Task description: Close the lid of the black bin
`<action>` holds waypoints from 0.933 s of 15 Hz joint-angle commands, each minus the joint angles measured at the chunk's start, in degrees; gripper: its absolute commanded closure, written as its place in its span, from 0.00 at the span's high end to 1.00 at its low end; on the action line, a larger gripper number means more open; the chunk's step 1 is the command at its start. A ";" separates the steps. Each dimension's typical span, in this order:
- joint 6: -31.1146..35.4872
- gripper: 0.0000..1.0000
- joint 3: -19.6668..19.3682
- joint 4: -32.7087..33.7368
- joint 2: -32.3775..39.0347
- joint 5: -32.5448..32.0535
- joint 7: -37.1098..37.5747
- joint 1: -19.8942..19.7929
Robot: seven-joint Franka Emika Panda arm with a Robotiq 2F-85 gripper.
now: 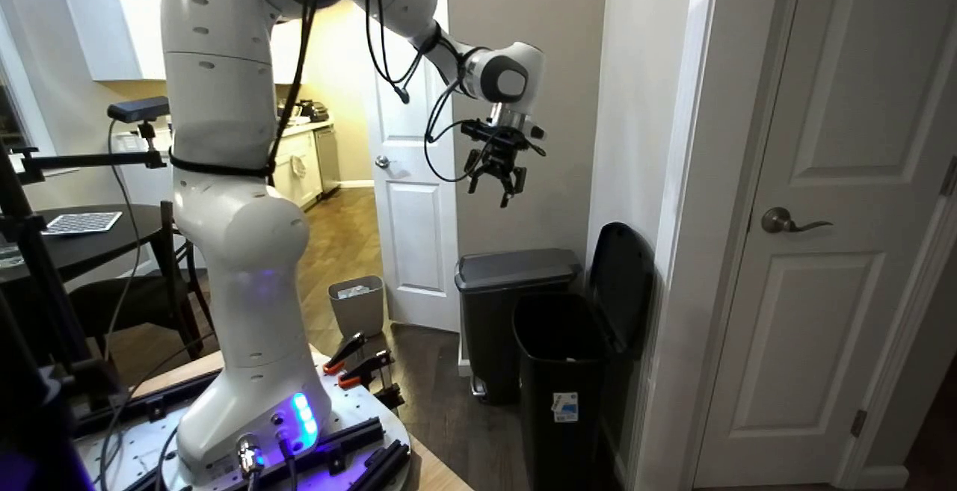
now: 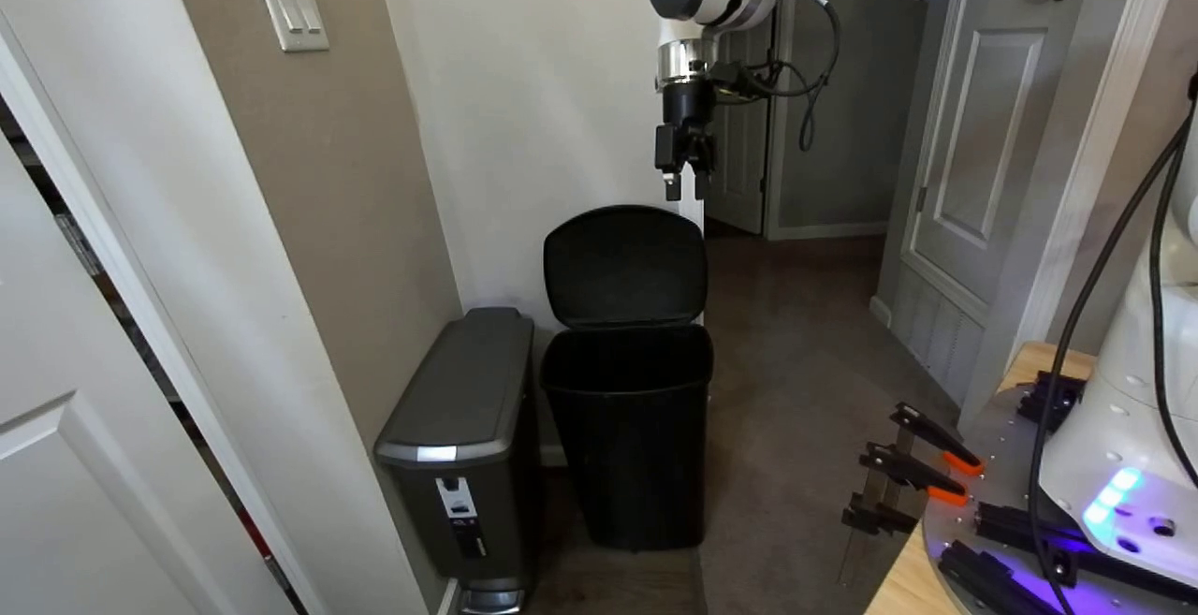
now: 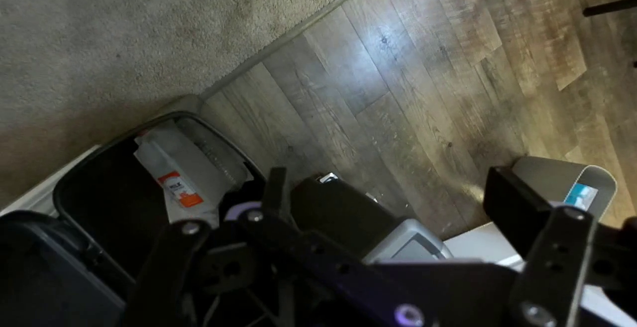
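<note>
Arm base (image 1: 258, 394) is nearest, on the counter (image 1: 441, 472), lit blue. Then the black bin (image 1: 546, 446): upright on the floor (image 1: 463, 424), small white label (image 1: 565, 407) on its front, mouth uncovered. Wrist view shows a milk jug (image 3: 199, 167) inside. Lid (image 1: 620, 274) is up, standing steeply off the hinge edge, close to the wall (image 1: 635, 102); can't tell if they touch. Gripper (image 3: 388, 182) is released, jaws spread wide in the wrist view, pointing down above bin height, apart from the lid. Shorter bin (image 1: 516, 267) sits just beside the black one, flat grey top down. Farther: small wastebasket (image 1: 359, 319) by the white door (image 1: 415, 237), kitchen cabinets (image 1: 306, 186) behind.
</note>
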 commanded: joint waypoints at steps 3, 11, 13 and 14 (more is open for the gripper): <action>-5.42 1.00 1.46 19.05 13.61 -0.36 -1.82 -3.82; -7.26 1.00 2.54 25.50 18.17 -0.65 -0.12 -5.31; -7.28 1.00 2.60 25.54 18.18 -0.64 -0.12 -5.29; -7.29 1.00 2.61 25.54 18.18 -0.64 -0.12 -5.29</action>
